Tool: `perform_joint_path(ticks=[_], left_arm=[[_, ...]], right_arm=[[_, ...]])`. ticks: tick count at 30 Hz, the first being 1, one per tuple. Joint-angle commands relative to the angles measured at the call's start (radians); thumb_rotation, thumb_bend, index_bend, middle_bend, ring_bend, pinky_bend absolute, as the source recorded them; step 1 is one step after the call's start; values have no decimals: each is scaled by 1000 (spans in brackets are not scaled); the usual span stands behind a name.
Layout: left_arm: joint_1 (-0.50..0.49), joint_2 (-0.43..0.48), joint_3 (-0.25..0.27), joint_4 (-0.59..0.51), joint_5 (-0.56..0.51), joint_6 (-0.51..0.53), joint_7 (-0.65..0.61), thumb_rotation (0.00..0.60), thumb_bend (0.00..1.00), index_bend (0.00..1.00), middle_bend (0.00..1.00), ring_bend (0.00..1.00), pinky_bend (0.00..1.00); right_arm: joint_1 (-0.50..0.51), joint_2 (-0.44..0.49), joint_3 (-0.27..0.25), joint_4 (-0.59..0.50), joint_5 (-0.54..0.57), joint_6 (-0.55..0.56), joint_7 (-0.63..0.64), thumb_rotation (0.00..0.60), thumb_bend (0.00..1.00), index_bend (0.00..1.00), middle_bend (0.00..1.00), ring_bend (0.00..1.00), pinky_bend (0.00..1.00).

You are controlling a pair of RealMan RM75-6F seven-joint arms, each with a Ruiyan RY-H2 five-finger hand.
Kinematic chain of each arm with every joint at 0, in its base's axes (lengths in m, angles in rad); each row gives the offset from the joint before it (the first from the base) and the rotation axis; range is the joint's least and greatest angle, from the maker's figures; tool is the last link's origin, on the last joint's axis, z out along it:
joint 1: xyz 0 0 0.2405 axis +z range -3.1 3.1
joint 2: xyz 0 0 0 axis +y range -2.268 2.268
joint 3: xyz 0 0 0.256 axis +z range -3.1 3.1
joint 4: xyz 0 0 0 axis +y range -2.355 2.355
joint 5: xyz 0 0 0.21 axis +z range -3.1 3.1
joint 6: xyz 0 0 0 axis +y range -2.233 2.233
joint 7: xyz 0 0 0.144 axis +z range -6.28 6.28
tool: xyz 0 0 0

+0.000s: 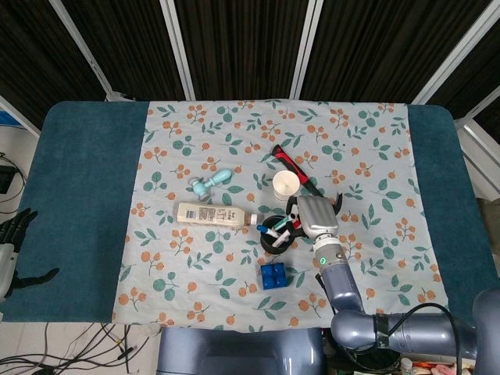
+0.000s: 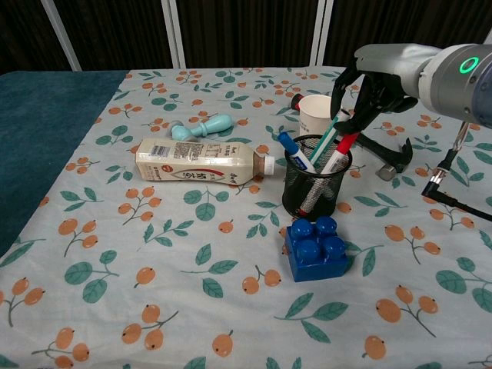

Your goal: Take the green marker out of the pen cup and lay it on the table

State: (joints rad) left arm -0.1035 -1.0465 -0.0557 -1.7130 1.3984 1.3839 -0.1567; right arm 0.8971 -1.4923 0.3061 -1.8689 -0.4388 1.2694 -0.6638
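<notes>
Green marker [image 2: 326, 138] stands tilted in the black mesh pen cup [image 2: 315, 184], its upper end leaning toward the right hand [image 2: 374, 88]. That hand hangs just over the cup's far right rim with its dark fingers [image 2: 361, 104] curled down around the tops of the pens; the fingertips are at the green marker's upper end, but whether they actually pinch it cannot be told from either view. In the head view the right hand [image 1: 314, 215] covers the right side of the pen cup [image 1: 275, 233]. Sharing the cup are a blue-capped marker [image 2: 294, 151] leaning left and a red-capped marker [image 2: 338, 152] leaning right.

Just behind the cup stands a white paper cup [image 2: 314, 114], and to the right of that lies a hammer [image 2: 388, 152] with a red-and-black handle, better seen in the head view [image 1: 293, 168]. A blue toy brick [image 2: 315, 247] sits just in front of the pen cup, near it but apart. A white bottle [image 2: 201, 161] lies on its side to the left of the cup, its cap end pointing toward the cup. Beyond the bottle lies a small light-blue toy [image 2: 201, 127]. All of this rests on a floral tablecloth [image 2: 154, 292] spread over a blue table [image 1: 86, 180].

The left hand [image 1: 16, 250] is well apart at the table's left edge, off the cloth, fingers spread and holding nothing.
</notes>
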Motion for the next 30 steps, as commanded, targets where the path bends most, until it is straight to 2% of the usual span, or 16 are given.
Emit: perform_joint_path(ticks=[1, 30], left_arm=[[0, 0, 0, 0, 0, 0, 1, 600, 0, 0, 0, 0, 0], [1, -1, 1, -2, 3, 4, 4, 600, 0, 0, 0, 0, 0]], right_arm=[[-1, 0, 0, 1, 0, 0, 1, 600, 485, 576, 1000, 1000, 1000], [-8, 12, 1, -12, 5, 2, 0, 600, 485, 588, 1000, 1000, 1000]])
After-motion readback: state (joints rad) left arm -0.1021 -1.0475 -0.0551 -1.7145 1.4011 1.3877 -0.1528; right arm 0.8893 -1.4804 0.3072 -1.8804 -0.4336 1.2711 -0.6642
